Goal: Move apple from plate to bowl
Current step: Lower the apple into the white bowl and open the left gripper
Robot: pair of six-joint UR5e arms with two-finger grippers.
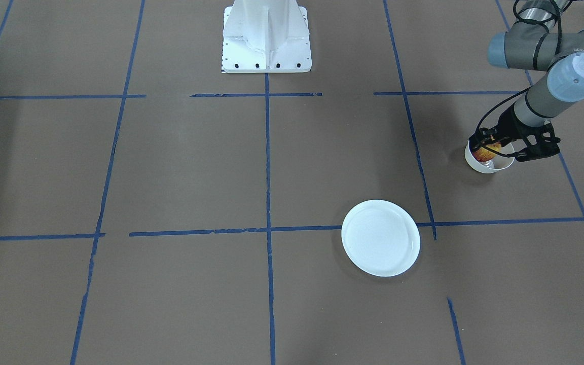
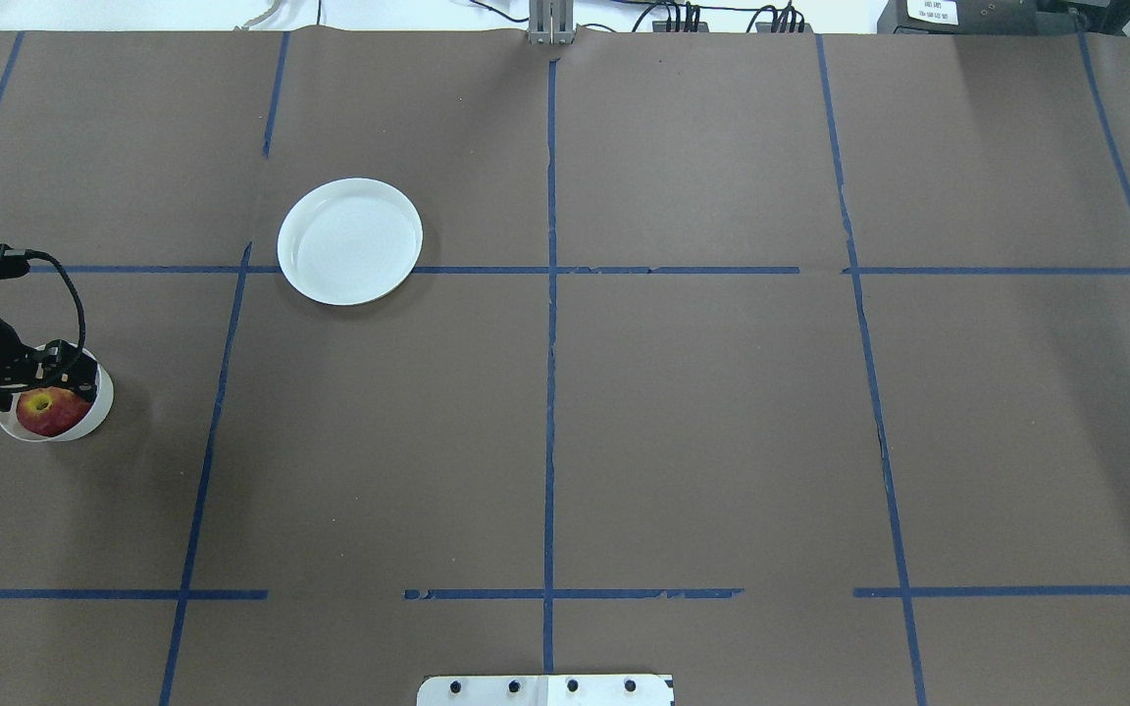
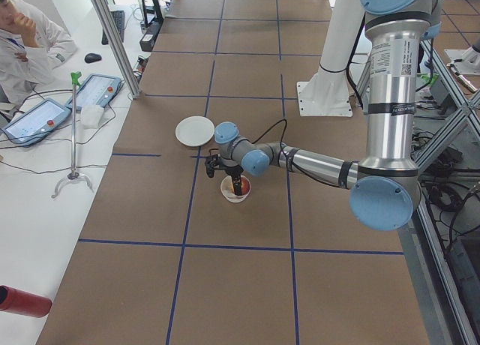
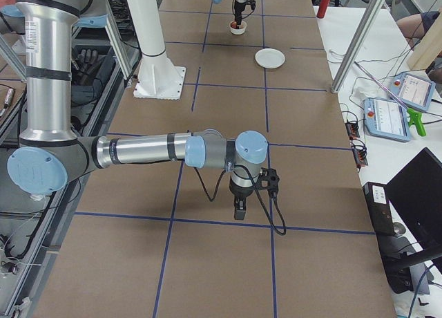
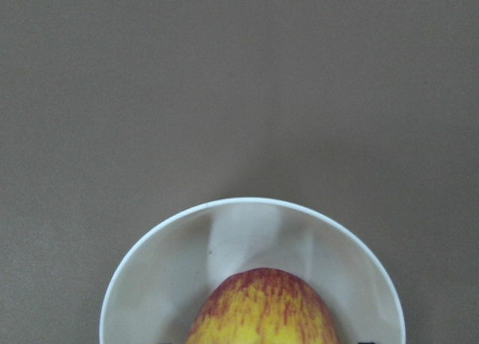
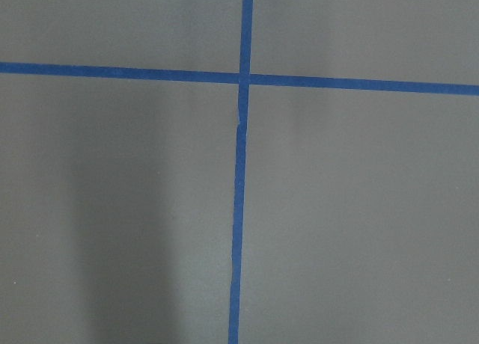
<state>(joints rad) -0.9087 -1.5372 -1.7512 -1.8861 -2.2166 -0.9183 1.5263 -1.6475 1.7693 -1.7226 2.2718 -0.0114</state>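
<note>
The red-and-yellow apple point(image 2: 47, 412) is inside the small cream-white bowl point(image 2: 101, 397) at the table's left side. It fills most of the bowl. My left gripper point(image 2: 43, 390) reaches down over the bowl, its fingers at the apple's sides, and is opening. The left wrist view shows the apple's top point(image 5: 262, 310) low inside the bowl point(image 5: 161, 265). The wide white plate point(image 2: 350, 241) lies empty, farther out and to the right of the bowl. My right gripper point(image 4: 239, 213) hangs over bare paper in the exterior right view only. I cannot tell whether it is open or shut.
The table is covered in brown paper with a grid of blue tape lines point(image 2: 550, 294). The robot's white base point(image 1: 266, 35) stands at the table's near edge. An operator sits beside pendants point(image 3: 37, 120) off the table.
</note>
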